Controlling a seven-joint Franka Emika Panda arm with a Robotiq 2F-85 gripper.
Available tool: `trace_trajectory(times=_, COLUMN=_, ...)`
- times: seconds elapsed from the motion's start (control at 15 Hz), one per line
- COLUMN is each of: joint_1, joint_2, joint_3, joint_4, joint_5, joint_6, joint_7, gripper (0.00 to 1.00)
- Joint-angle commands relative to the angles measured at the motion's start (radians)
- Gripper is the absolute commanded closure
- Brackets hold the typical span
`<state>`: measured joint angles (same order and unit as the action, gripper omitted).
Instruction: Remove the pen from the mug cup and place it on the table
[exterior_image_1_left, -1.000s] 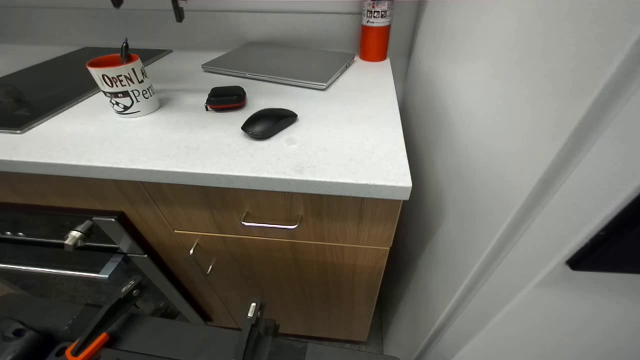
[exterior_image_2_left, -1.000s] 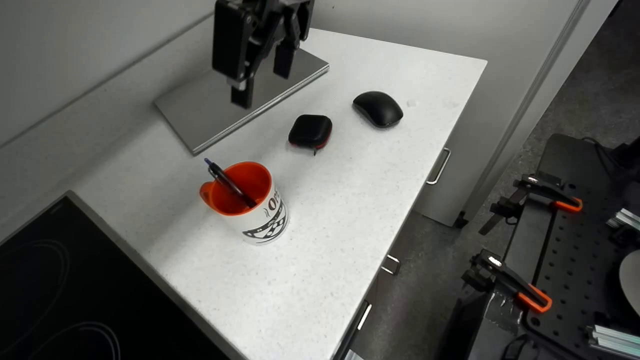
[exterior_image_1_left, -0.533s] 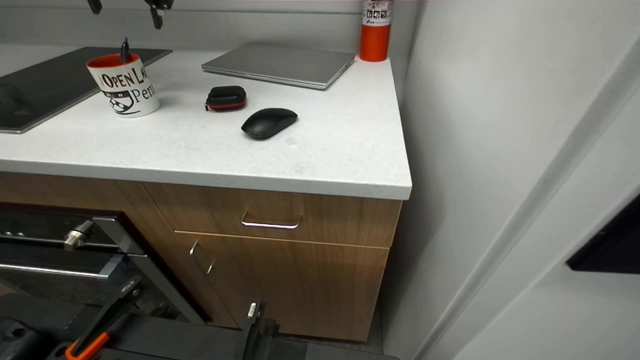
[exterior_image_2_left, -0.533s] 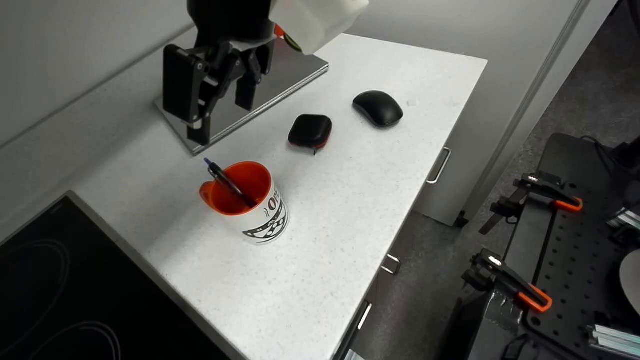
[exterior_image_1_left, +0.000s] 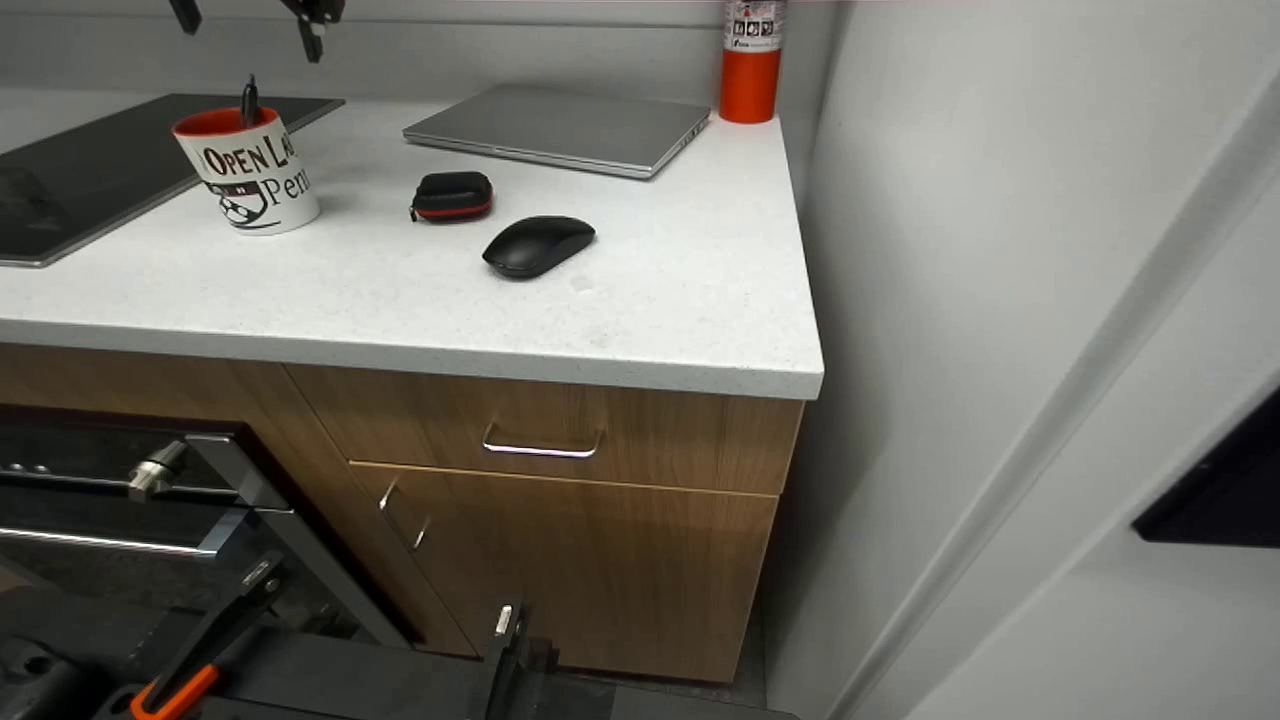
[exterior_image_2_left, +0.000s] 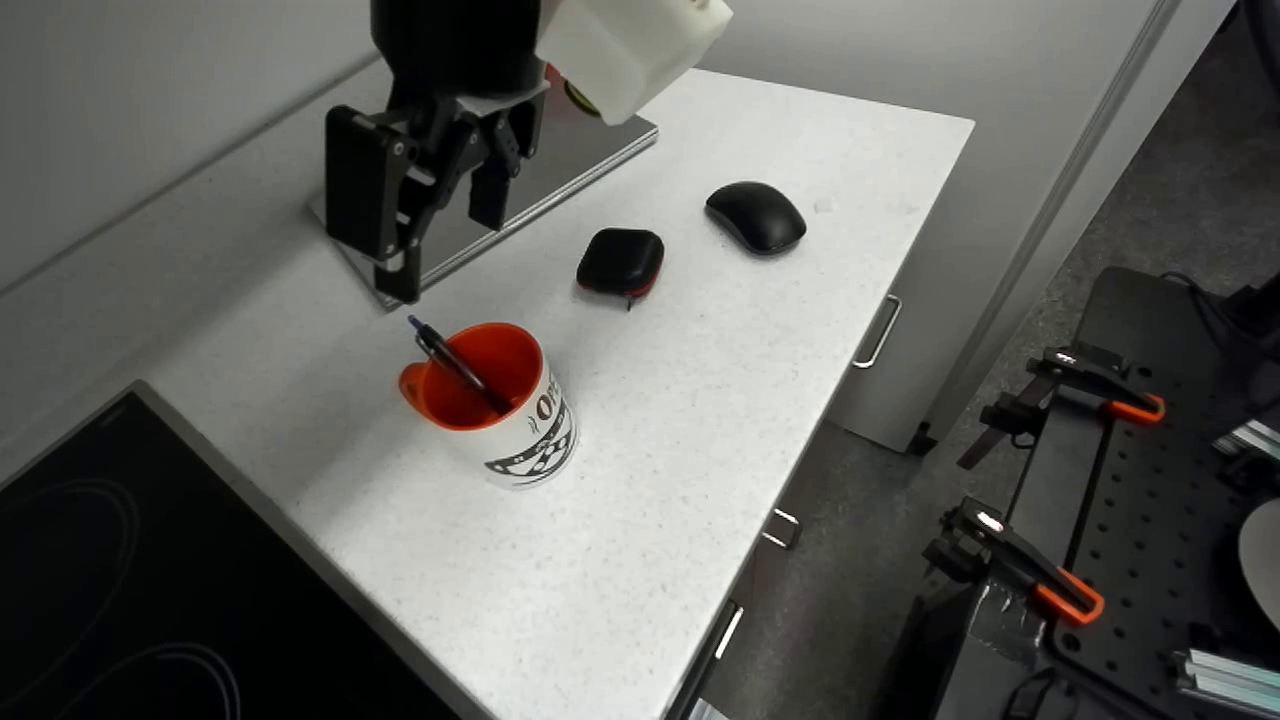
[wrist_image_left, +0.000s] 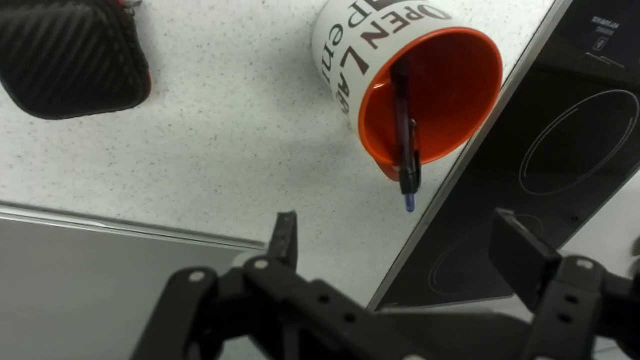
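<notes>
White and finely speckled, the table (exterior_image_1_left: 680, 310) spreads over the upper left of the frame in an exterior view, brown wooden drawers (exterior_image_1_left: 680, 435) beneath its thick edge. Black glass covers the cooktop (exterior_image_2_left: 130, 580), lower left of the frame in an exterior view. A grey laptop (exterior_image_1_left: 560, 128) lies closed at top centre. In an exterior view the gripper (exterior_image_2_left: 443, 243) hangs in the upper left, partly hiding the laptop, its fingers spread wide; the wrist view shows the broad gap along the bottom. A red-and-white bottle (exterior_image_1_left: 750, 70) stands just beside the laptop, its top cut by the frame edge. The white mug cup (exterior_image_1_left: 258, 195), orange inside, stands near the cooktop. A black mouse (exterior_image_2_left: 757, 218) sits to its right in both exterior views, and a black case (exterior_image_2_left: 620, 262) trimmed in red lies between them. Thinnest is the pen (wrist_image_left: 409, 172), dark with a blue end, slanting inside the mug cup and out over the rim by the handle; it looks near the fingertips, though depth there is hard to judge.
</notes>
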<state>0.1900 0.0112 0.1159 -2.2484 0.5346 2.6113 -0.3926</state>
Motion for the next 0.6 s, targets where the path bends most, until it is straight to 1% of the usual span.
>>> trace_trajectory(times=0.0, joint_1=-0.007, joint_2=0.04, joint_3=0.028, joint_4=0.028, joint_5=-0.049, joint_6=0.02, joint_7=0.033, gripper=0.0)
trace_trajectory(times=0.2, joint_1=-0.007, joint_2=0.06, joint_3=0.041, joint_4=0.033, joint_5=-0.084, joint_6=0.042, joint_7=0.045, gripper=0.0)
trace_trajectory(times=0.53, joint_1=-0.002, joint_2=0.098, joint_3=0.073, joint_4=0.056, joint_5=-0.096, joint_6=0.079, joint_7=0.045, gripper=0.0)
